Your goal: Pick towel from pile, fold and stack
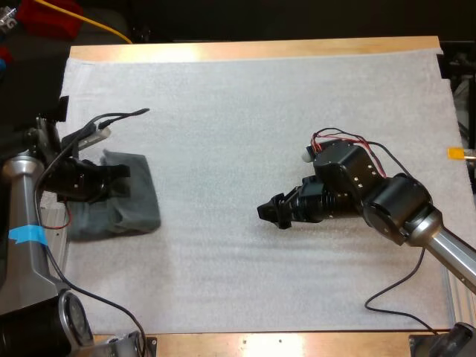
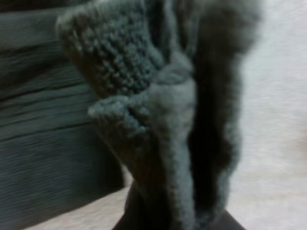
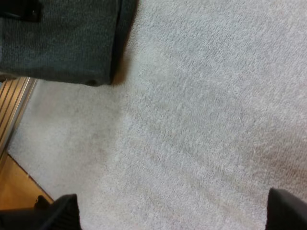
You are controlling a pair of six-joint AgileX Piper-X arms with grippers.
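Wooden table point(image 1: 253, 50) w/ white mat point(image 1: 260, 111) covering nearly all of it. Dark grey-green towel point(image 1: 134, 208) lies at the mat's left edge by my L arm, folded into a thick rectangular block w/ a squared corner toward mat centre. Left gripper point(image 1: 121, 181) is raised over the towel's far part. Its wrist view shows a thick ridge of terry bunched upright between the fingers, so I read them as pinching a fold of the towel, w/ flat ribbed cloth beside the ridge. Right gripper point(image 1: 271, 213) is high over bare mat near centre, well apart from the towel and pointed toward it. Its fingers are spread w/ nothing between them, just mat below and the towel's corner beyond. Judgement: the fold looks about done and the step in hand is settling/squaring the towel in place, so late in the cycle. Can't tell if the block is one towel or a stack. To do it well, lay the pinched ridge flat before letting go so it doesn't spring up as a hump. Release straight up, no sideways drag that would skew the layers, and keep edges lined up w/ the cloth below. R arm could press a corner to steady the block, but approach low & slow since terry is soft and snags on fingertips. Risk: cloth clinging to the L fingers on lift-off.
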